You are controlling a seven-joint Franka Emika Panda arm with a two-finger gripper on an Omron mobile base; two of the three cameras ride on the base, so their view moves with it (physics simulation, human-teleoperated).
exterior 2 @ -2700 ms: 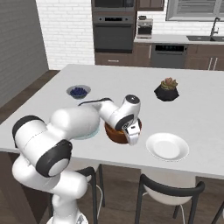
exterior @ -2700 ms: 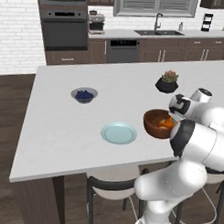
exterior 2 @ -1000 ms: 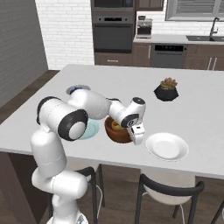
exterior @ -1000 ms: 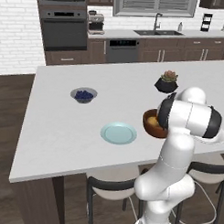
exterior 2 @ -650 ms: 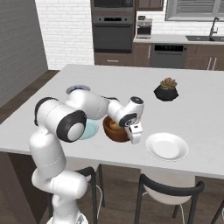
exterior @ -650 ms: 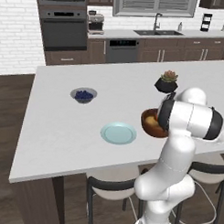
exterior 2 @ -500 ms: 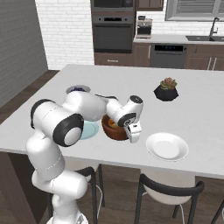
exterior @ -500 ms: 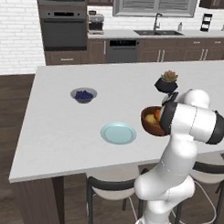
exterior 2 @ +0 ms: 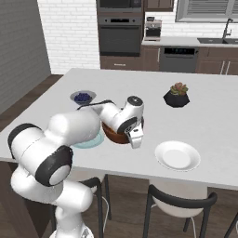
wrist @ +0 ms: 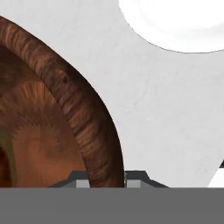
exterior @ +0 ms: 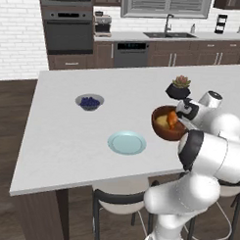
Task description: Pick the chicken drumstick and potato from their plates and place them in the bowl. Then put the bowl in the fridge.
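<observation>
The dark reddish-brown wooden bowl [exterior: 166, 127] sits just above the island counter, with the orange chicken drumstick [exterior: 172, 118] and the yellowish potato [exterior: 162, 121] inside it. My gripper [exterior: 180, 125] is shut on the bowl's near rim. In the hand view the rim [wrist: 87, 127] passes between the two fingertips of the gripper [wrist: 107, 180]. From the right base view my arm covers most of the bowl [exterior 2: 117, 135], and the gripper [exterior 2: 135, 138] hangs at its right side. The pale blue-green plate [exterior: 127, 142] and the white plate [exterior 2: 177, 155] are bare. The fridge is out of view.
A small grey bowl of blueberries [exterior: 89, 102] stands at the counter's left. A black plant pot [exterior: 178, 88] stands just behind the wooden bowl. Dark stools [exterior 2: 179, 202] are tucked under the counter's near edge. Oven and sink line the far wall.
The bowl has risen a little off the counter with my gripper still shut on its rim. My arm's upper links have swung somewhat.
</observation>
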